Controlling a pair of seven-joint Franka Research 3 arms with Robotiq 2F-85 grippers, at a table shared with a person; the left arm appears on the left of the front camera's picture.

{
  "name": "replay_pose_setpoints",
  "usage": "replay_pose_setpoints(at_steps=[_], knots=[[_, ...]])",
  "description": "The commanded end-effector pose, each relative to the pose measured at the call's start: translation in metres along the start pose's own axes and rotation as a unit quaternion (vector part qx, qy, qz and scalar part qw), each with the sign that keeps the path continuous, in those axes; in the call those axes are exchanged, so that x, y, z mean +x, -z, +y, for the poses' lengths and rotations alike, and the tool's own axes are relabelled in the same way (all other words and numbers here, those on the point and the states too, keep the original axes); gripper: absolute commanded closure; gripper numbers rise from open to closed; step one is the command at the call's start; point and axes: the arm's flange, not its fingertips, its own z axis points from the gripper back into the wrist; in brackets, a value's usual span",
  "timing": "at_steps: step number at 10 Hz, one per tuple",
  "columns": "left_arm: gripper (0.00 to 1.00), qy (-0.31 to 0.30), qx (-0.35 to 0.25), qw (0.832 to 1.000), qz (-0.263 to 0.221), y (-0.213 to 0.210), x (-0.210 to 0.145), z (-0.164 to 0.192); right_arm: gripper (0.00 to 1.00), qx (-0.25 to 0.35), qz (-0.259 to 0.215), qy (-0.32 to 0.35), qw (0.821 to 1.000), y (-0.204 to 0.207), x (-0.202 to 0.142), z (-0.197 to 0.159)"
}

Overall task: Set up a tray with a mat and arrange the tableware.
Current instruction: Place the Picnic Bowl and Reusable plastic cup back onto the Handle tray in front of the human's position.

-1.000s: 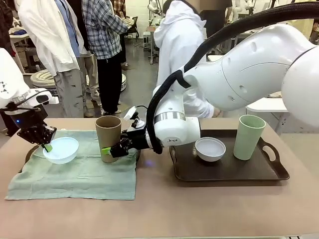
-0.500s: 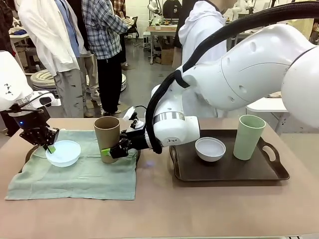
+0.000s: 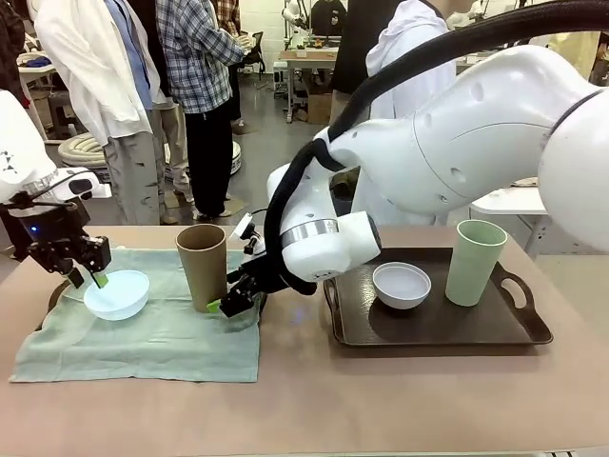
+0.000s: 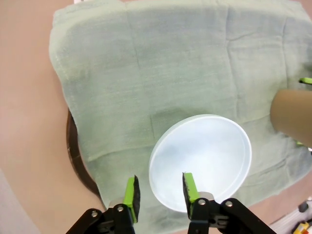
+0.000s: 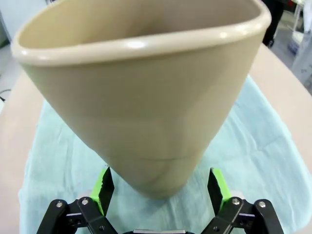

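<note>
The light blue bowl (image 3: 117,293) rests on the green mat (image 3: 152,333). My left gripper (image 3: 88,277) stands open at its left rim; in the left wrist view the fingers (image 4: 130,192) straddle the edge of the bowl (image 4: 202,158) with a gap on each side. The brown tumbler (image 3: 202,267) stands upright on the mat. My right gripper (image 3: 228,303) is open low at its right side, its pads (image 5: 217,187) apart from the tumbler's base (image 5: 146,112). The grey-white bowl (image 3: 401,284) and the pale green tumbler (image 3: 474,262) stand on the dark tray (image 3: 428,328) at right.
A second dark tray lies under the mat, its rim (image 4: 73,151) showing at the mat's left edge. My right arm's big white links cross above the middle of the table. Several people stand beyond the far edge. The front of the table is bare.
The left gripper has let go of the blue bowl, which has settled onto the mat. The right gripper has drawn back and down from the brown tumbler, which shifted slightly left.
</note>
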Motion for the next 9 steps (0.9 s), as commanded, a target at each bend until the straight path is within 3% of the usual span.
replay_pose_setpoints(at_steps=[1,2,4,7,9], knots=[[0.34,-0.004,0.003,1.0,-0.004,-0.022,-0.008,0.003,0.0,-0.012,0.065,0.019,0.998,-0.03,0.026,0.011],[0.25,-0.002,0.006,1.0,-0.009,-0.03,-0.011,0.003,0.0,-0.028,0.085,0.021,0.996,-0.046,0.038,0.017],[0.05,0.016,0.02,1.0,-0.013,-0.049,-0.022,-0.002,0.0,-0.055,0.166,0.047,0.983,-0.084,0.061,0.03],[0.05,0.038,0.07,0.997,0.013,-0.095,-0.037,-0.024,0.0,-0.084,0.235,0.126,0.96,-0.15,0.095,0.053],[0.05,0.064,0.114,0.991,0.015,-0.143,-0.049,-0.052,0.0,-0.136,0.24,0.193,0.942,-0.199,0.126,0.065]])
